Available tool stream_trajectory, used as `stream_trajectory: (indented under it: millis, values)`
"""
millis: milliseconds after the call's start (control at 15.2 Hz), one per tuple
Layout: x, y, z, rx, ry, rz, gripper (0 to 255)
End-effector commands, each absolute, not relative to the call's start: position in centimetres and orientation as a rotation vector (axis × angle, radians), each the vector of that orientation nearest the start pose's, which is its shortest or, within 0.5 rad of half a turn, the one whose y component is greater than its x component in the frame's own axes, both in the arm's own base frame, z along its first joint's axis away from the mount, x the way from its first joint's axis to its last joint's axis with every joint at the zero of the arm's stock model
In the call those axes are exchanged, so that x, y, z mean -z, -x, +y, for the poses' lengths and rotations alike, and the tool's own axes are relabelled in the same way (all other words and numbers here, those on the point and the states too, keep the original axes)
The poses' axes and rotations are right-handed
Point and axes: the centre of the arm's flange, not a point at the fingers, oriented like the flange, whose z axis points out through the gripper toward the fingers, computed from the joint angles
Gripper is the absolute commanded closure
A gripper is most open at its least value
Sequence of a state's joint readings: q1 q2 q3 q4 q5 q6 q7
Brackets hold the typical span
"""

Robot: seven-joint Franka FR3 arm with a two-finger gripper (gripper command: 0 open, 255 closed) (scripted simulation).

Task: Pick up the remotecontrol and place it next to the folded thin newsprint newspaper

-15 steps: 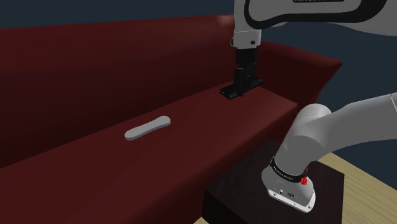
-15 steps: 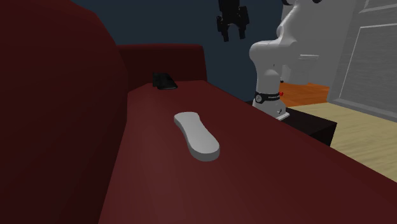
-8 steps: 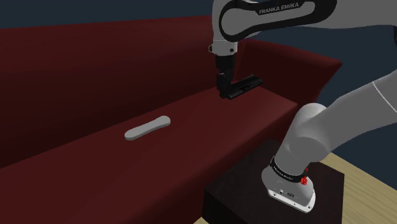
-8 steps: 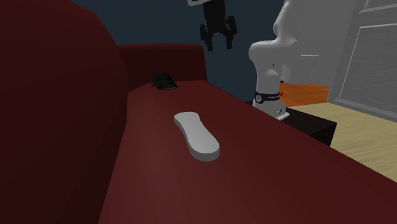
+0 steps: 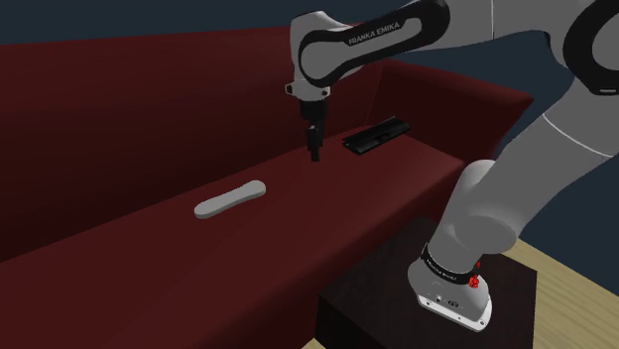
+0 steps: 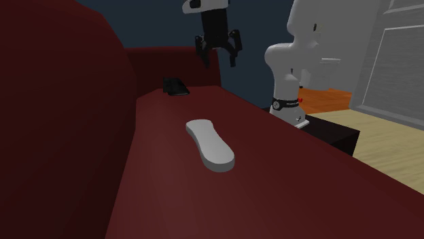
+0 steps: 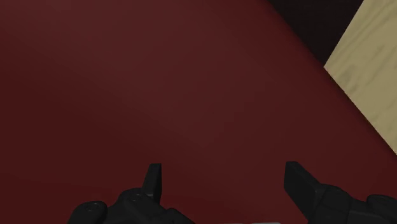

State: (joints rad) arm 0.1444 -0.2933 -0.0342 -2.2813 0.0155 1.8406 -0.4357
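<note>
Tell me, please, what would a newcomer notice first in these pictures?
The dark red sofa spans the shoulder view. On its seat lies a pale grey oblong object, with a flat black object nearer the armrest. The open black gripper hangs above the seat between them.

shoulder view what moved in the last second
The gripper swung away from above the black object toward the shoulder view's left, nearer the grey remote. Its fingers are open and empty; nothing was grasped. The remote and the black object lie where they were on the red sofa.
</note>
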Motion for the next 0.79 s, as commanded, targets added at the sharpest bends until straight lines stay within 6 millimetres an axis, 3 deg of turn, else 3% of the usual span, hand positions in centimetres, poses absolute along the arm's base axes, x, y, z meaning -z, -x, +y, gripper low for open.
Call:
stream_trajectory:
  millis: [0,726]
  values:
    - [-44.9,-45.9,6.4,-0.199,2.946,-0.939,0]
    - [-40.1,-54.3,16.3,-0.092,2.737,-1.506,0]
